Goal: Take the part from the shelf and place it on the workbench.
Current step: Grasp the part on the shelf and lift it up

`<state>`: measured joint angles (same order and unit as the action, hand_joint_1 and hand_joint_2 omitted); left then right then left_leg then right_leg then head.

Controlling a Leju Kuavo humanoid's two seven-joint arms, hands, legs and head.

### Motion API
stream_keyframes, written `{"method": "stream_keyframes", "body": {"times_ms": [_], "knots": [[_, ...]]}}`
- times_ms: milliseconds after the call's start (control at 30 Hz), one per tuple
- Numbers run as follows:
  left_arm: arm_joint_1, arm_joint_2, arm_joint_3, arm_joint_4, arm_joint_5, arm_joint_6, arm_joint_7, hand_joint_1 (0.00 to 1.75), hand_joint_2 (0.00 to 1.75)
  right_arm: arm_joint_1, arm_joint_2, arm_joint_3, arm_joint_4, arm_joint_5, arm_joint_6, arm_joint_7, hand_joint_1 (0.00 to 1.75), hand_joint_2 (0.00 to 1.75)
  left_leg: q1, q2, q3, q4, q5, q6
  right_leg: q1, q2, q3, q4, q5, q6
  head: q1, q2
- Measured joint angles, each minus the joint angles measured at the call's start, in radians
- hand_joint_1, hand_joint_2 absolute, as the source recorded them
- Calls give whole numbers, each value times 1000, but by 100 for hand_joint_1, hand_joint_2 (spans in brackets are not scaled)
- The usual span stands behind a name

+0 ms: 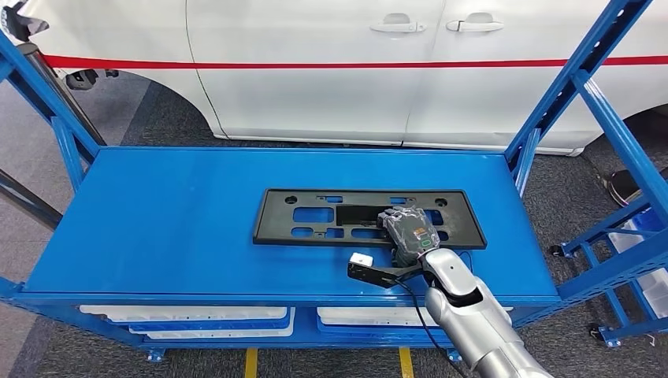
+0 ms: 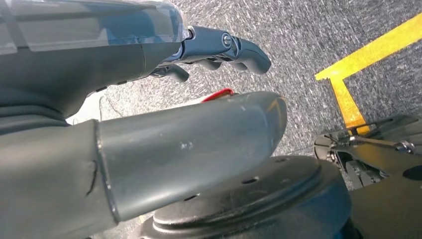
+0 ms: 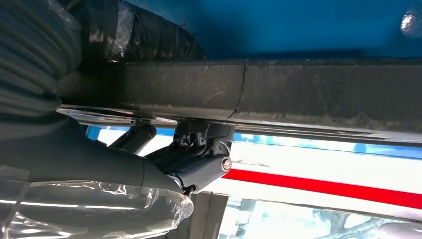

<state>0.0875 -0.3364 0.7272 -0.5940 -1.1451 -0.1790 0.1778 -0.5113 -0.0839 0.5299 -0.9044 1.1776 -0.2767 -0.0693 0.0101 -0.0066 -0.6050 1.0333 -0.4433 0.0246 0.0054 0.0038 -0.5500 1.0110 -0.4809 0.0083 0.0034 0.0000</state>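
Item: black plastic part (image 1: 366, 216), a flat rectangular frame with several cut-outs; laid flat on the blue shelf (image 1: 173, 228), towards the middle and right of the top deck, long side parallel to the shelf's front edge; seen close in the right wrist view as a dark bar (image 3: 298, 92) against blue.

Right robot hand (image 1: 410, 232): wrapped in clear film; set over the near right portion of the part; in the right wrist view its fingers (image 3: 204, 162) are seen curled against the part's edge, so the part appears gripped, though full closure cannot be told; silver right arm (image 1: 473, 315) is brought in from the lower right, with a black bracket and small white block (image 1: 361, 260) at the wrist.

Left robot hand (image 2: 149, 114): seen in the left wrist view hanging over grey carpeted floor (image 2: 308, 40); thick grey thumb extended, darker fingers (image 2: 224, 47) loosely curled and parted from the thumb; nothing is held.

Surroundings: white car (image 1: 339, 71) with a red stripe and two door handles, parked just behind the shelf; blue uprights (image 1: 575, 87) at the shelf's sides; white trays (image 1: 189, 313) on the lower level; yellow floor tape (image 2: 348, 94) on the carpet.
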Motion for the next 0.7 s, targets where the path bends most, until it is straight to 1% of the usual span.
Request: {"method": "stream_keyframes", "body": {"times_ms": [233, 367, 533, 700], "knots": [[0, 0, 0, 1, 1, -16, -9, 0, 0, -4, 0, -1, 11, 1, -7, -10, 175, 175, 0, 0, 0, 0, 0, 0, 0, 0, 0, 0, 0, 0, 0, 0], [-1, 1, 5, 5, 16, -27, -22, 0, 175, -7, 0, -1, 17, 1, -8, -16, 175, 175, 0, 0, 0, 0, 0, 0, 0, 0, 0, 0, 0, 0, 0, 0], [-4, 1, 13, 12, 17, -27, -30, 0, 175, -11, 0, -1, 23, 0, -9, -23, 175, 175, 0, 0, 1, 0, 0, 0, 0, 0, 1, 0, 0, 0, 0, 0], [-6, 1, 13, 15, 10, 21, -31, 0, 175, -12, 0, -1, 28, -1, -18, -21, 175, 175, 0, 0, 1, 0, 0, 0, 0, 0, 1, 0, 0, 0, 0, 0]]}}
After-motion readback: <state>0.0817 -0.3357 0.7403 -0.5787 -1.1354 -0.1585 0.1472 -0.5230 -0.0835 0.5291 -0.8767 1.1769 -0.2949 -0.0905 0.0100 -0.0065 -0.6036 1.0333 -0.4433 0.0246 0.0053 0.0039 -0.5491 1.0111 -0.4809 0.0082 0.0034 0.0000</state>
